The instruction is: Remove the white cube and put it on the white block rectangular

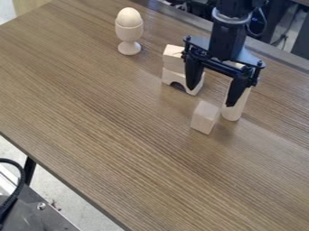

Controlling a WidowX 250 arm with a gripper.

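Curling in at the lower left, a cable (19, 189) is cut off by the edge, while an egg (129, 17) in its cup (129, 32) stands on the table (109, 131), well apart from the rest. Next, an upper block (173, 58) rests on an arch (171, 77), their right side partly hidden by the fingers (193, 74), spread wide. A small block (204, 118) stands nearer, beside a cylinder (233, 111) partly covered above; which block is the white cube, I cannot tell.
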